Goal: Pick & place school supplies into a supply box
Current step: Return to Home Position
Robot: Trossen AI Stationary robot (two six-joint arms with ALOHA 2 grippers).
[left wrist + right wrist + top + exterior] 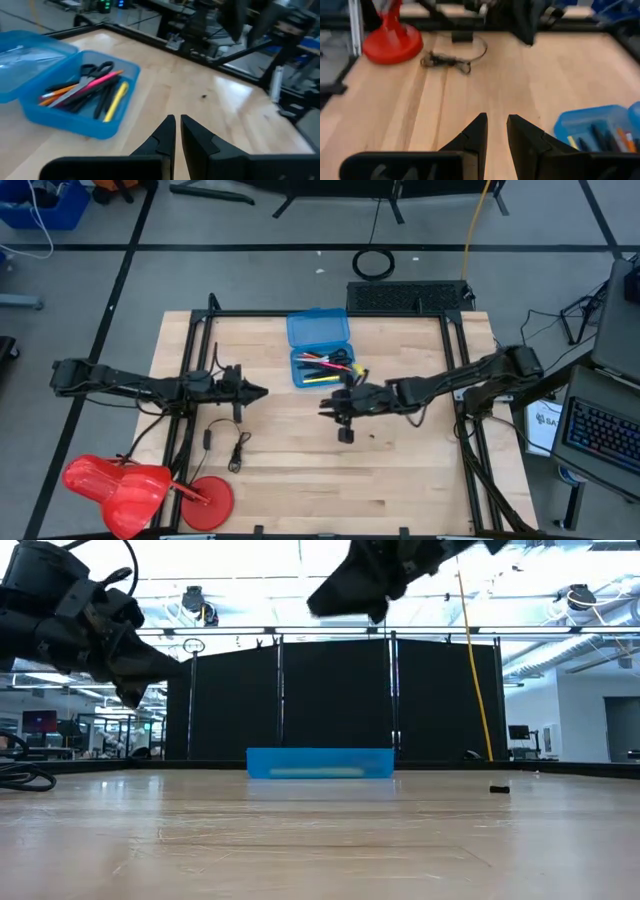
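Observation:
The bright blue supply box lies open on the far middle of the table. Its lid is folded back toward the far edge. The tray holds pens and pencils in black, orange, pink and yellow, and black-handled scissors. The box also shows in the low view and the right wrist view. My left gripper hovers shut, left of and nearer than the box, and is empty. My right gripper hovers just near of the box, high above the table. It is slightly open and empty.
A thin black cable with a plug lies near the left gripper. A red stand with a round base sits at the near left corner. A tiny dark bit lies on the bare wood.

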